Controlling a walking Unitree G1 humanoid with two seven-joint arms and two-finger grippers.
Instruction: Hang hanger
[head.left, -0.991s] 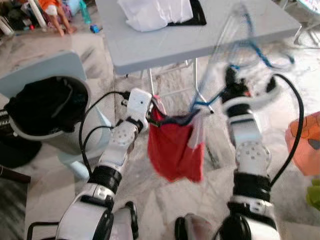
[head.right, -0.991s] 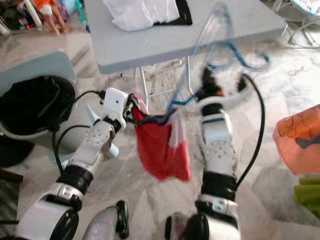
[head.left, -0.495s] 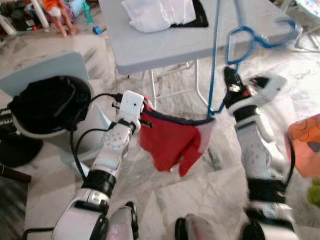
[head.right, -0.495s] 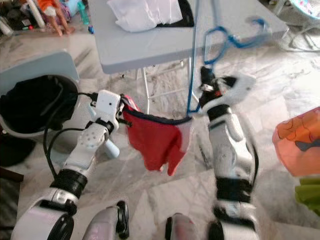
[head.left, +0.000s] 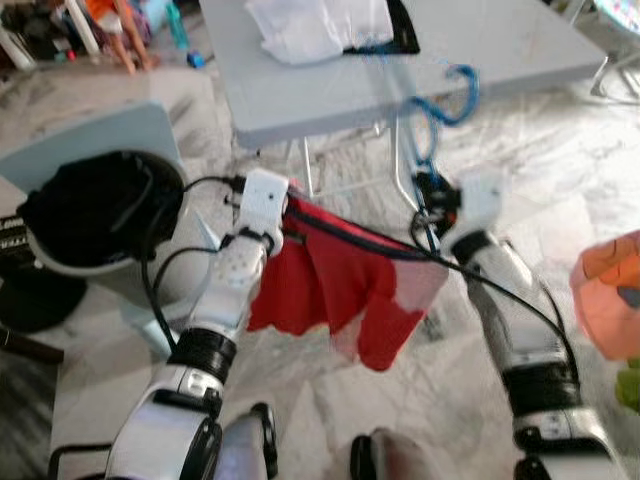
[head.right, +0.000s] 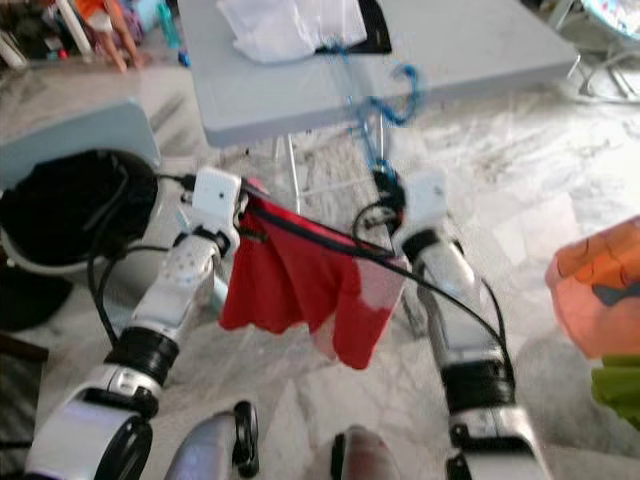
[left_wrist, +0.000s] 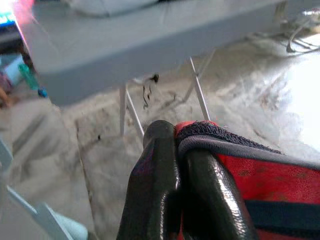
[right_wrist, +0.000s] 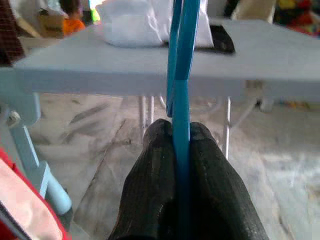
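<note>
The robot stands in front of a grey table (head.left: 330, 95) on a pale stone floor (head.left: 420, 390); both arms are up and hold one thing each.

The left gripper (left_wrist: 172, 165) has its two black fingers pressed tight together on the dark edge of a red cloth (head.left: 330, 300); the cloth hangs down between the two arms, spread wide.

The right gripper (right_wrist: 180, 145) is squeezed on a thin blue hanger (right_wrist: 181, 65); the hanger sticks up from the fingers, in front of the table edge, and its hook (head.left: 455, 95) curls near the table top; it looks blurry.

A white bundle (head.left: 310, 25) lies on the table; black cloth lies in a grey tub on a light blue chair (head.left: 90, 145) to the left.
</note>
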